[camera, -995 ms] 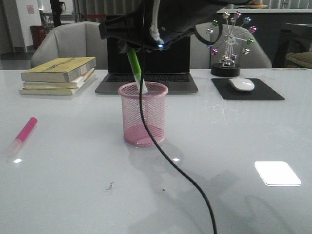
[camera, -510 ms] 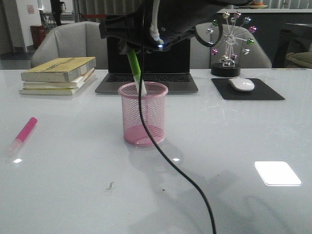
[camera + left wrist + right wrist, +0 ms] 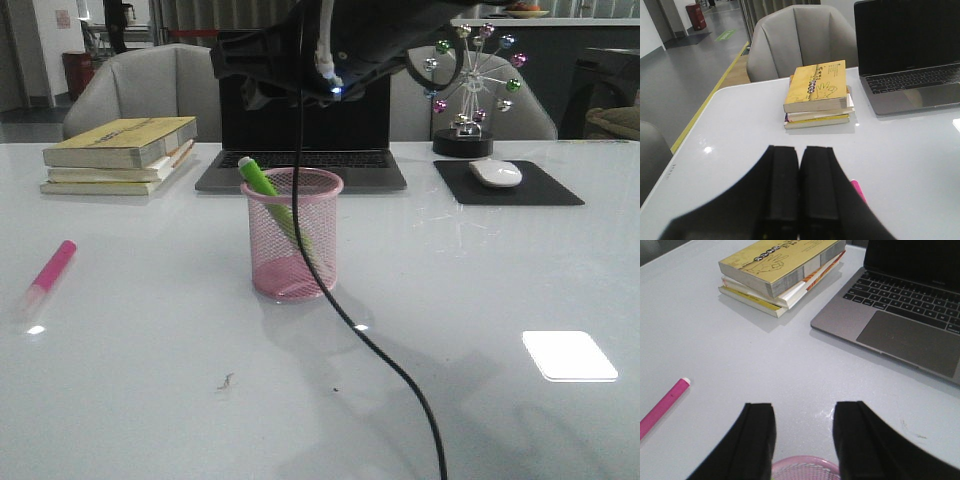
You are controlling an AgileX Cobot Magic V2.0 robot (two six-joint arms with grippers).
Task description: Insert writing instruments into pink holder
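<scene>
Far left of table (image 3: 130, 400): pink highlighter (image 3: 48, 275) flat on the surface, whitish cap end toward the near edge, well apart from everything else. Also visible in right wrist view, pink barrel (image 3: 660, 407) only, and as a sliver beside the left fingers in left wrist view.

Left rear: stack of books (image 3: 122, 155), yellow cover on top, beside the laptop (image 3: 305, 130).

Left gripper (image 3: 799, 200): seen in left wrist view only; fingers pressed together, nothing between them, above bare table short of the books.

Centre: pink holder (image 3: 292, 235) upright on the table, just in front of the laptop. Green highlighter (image 3: 272, 195) inside it, tilted, upper end resting on the left rim and protruding above it, lower end down toward the cup floor on the right. Cap end not discernible through the mesh.

Right gripper (image 3: 804, 440): fingers spread apart, empty, directly over the holder; pink rim (image 3: 805, 467) visible between the fingertips in right wrist view. In front view the dark wrist body (image 3: 320, 50) and fingers show above the holder, clear of the green highlighter. Black cable (image 3: 370, 340) hanging from the wrist, crossing in front of the holder and trailing to the near table edge.

Right rear: ferris-wheel ornament (image 3: 470, 85) behind a dark mouse pad (image 3: 505, 185) bearing a white mouse (image 3: 495, 173).
</scene>
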